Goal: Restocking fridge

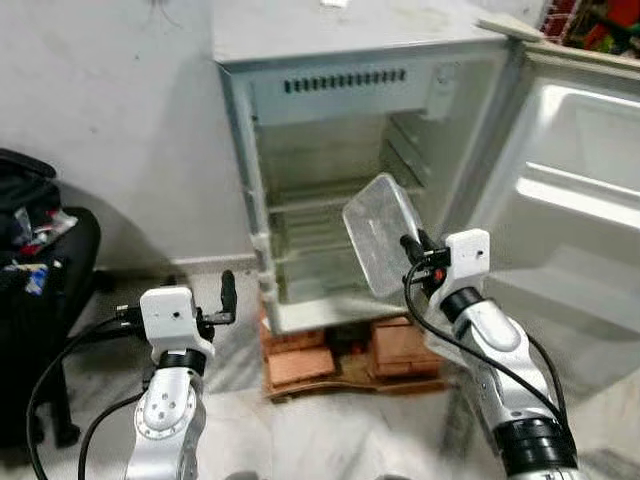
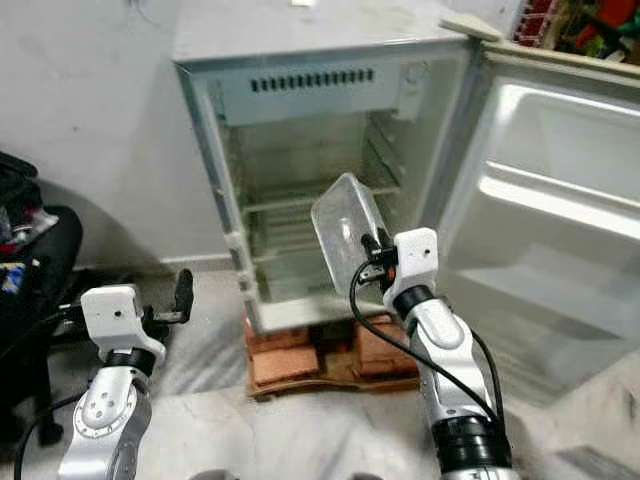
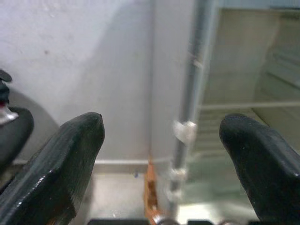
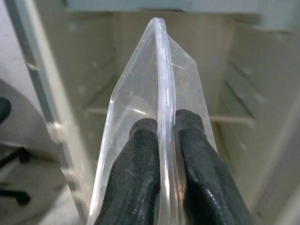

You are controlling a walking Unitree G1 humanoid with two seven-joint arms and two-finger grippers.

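White wall behind, pale marble floor underfoot, and right in front stands a small fridge [image 1: 340, 150] with its door [image 1: 570, 200] swung wide to the right. It sits raised on a stack of bricks [image 1: 330, 355], and its wire shelves [image 1: 320, 195] look bare from here. Up in front of the open compartment, the right gripper [image 4: 164, 140] has its two black fingers pressed together on the rim of a clear plastic container [image 1: 383, 232]; one finger is inside the wall, one outside, and the container is tipped up on edge, held in the air just before the middle shelves. Over on the other side, the left gripper [image 3: 161, 136] hangs low beside the fridge's left edge with its fingers spread apart and nothing between them. Off at the far left, a black chair [image 1: 40, 290] is piled with bags.
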